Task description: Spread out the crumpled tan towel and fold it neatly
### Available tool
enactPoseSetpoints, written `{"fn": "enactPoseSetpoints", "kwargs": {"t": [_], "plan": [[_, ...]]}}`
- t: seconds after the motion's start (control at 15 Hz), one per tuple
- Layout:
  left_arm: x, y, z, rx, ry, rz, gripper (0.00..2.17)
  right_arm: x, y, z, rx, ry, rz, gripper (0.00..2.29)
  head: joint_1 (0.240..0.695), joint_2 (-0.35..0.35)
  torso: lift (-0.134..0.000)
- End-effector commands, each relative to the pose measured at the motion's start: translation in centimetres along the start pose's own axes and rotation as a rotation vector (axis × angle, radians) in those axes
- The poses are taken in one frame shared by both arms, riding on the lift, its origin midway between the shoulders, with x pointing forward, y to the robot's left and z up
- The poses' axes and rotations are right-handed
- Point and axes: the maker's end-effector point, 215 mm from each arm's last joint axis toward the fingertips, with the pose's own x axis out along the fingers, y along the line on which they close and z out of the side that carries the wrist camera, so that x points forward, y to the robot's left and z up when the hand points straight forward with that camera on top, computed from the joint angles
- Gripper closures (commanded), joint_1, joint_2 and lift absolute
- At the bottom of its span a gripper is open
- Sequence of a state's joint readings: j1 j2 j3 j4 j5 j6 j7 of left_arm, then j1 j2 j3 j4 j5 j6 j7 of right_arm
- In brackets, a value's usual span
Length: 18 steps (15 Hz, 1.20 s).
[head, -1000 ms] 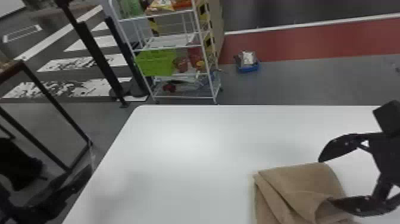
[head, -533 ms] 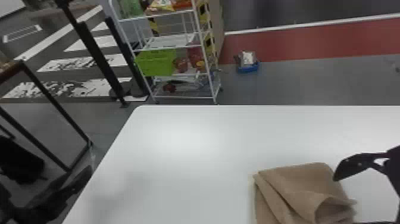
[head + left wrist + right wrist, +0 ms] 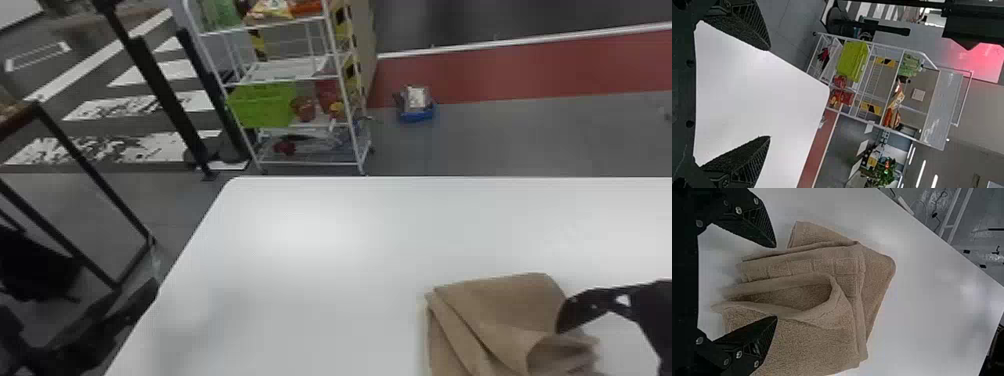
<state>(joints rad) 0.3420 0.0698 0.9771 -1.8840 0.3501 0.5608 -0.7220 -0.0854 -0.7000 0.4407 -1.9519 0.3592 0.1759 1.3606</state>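
In the right wrist view, the right hand (image 3: 776, 282) was released, its fingers spread wide around the near part of the tan towel (image 3: 824, 344), which lay in loose layers on the white counter (image 3: 930, 305). A raised fold gaped toward the hand. The step seemed to be taking up or smoothing that loose fold: best to slip one finger under the upper layer alone, close gently, and draw it out low and slowly, lest the layers beneath bunch or slide.

In the left wrist view, the left hand (image 3: 770, 93) was also released, holding nothing, over the counter; it might have served later to pin the opposite edge.

In the head view, the towel sat at the counter's near right. Its far edge ran roughly crosswise, while creases slanted from the far left corner toward the robot and rightward. With its near end cut off, I could not tell its long axis.
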Motion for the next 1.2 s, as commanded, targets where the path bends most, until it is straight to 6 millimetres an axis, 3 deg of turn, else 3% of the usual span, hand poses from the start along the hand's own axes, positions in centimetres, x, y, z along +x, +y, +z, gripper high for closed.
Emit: {"fn": "enactPoseSetpoints", "kwargs": {"t": [0.0,0.27,0.53,0.67,0.87,1.13], "plan": [[0.0,-0.4,0.0,-0.004,-0.004,-0.007,0.08,0.3,-0.1,0.4,0.000,-0.018,0.008,0.29,0.695,0.350,-0.122],[0.4,-3.2,0.6,0.001,-0.027,-0.048,0.08,-0.6,-1.2,0.8,0.022,-0.047,-0.016,0.29,0.695,0.350,-0.122],[1.3,-6.0,0.6,-0.001,-0.034,-0.084,0.08,0.1,-0.9,0.3,0.017,-0.030,-0.004,0.33,0.695,0.350,-0.122],[1.5,-6.4,0.5,0.001,-0.032,-0.089,0.08,0.5,-1.0,0.2,0.014,-0.027,0.004,0.36,0.695,0.350,-0.122],[1.8,-7.0,0.5,0.003,-0.032,-0.102,0.08,0.3,-1.6,0.6,0.026,-0.048,-0.003,0.59,0.695,0.350,-0.122],[1.7,-6.9,0.6,0.005,-0.035,-0.100,0.08,0.6,-1.7,0.5,0.027,-0.043,0.002,0.59,0.695,0.350,-0.122]]}}
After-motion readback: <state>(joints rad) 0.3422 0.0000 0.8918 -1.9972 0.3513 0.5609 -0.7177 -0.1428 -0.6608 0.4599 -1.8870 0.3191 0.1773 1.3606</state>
